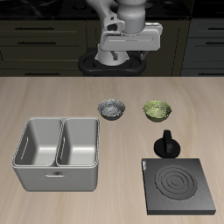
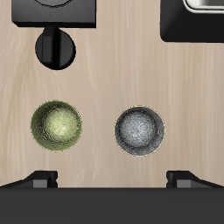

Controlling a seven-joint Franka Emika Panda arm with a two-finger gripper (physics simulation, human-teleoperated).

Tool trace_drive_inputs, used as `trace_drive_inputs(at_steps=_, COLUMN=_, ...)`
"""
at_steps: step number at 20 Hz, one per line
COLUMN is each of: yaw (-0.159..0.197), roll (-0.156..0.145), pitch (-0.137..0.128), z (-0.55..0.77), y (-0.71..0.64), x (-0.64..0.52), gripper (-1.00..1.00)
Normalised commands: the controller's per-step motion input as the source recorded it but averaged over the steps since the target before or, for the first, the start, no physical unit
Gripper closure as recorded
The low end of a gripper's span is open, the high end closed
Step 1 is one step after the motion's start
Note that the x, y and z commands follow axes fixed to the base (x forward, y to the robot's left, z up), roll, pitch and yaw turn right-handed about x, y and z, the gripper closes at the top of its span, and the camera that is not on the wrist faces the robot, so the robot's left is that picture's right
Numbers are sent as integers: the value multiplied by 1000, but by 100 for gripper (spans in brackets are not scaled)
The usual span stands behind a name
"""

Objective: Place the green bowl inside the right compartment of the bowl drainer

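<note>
Two similar-sized bowls are sitting side by side behind the bowl drainer (image 1: 57,150), so the arm is risking a descent on the grey-and-white bowl (image 1: 112,109) instead of the green bowl (image 1: 157,110). The gripper (image 1: 129,58) is hanging high near the table's back, pointing down, fingers spread apart and holding nothing.

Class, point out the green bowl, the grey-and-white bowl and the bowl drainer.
green bowl (image 1: 157,110), exterior view, centre of its inside.
grey-and-white bowl (image 1: 112,108), exterior view, centre of its inside.
bowl drainer (image 1: 59,143), exterior view, top of its dividing wall.
</note>
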Motion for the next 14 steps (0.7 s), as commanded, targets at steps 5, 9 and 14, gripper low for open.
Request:
trace_drive_inputs(at_steps=5, yaw=3, roll=54, pitch=30, z=-118, y=572, x=245, gripper=-100)
trace_drive_inputs(at_steps=9, yaw=-24, roll=36, pitch=29, z=-88, y=455, x=161, gripper=-100)
trace_drive_inputs(at_steps=14, yaw=-3, roll=-15, pitch=9, z=-70, y=290, x=99, gripper=-100)
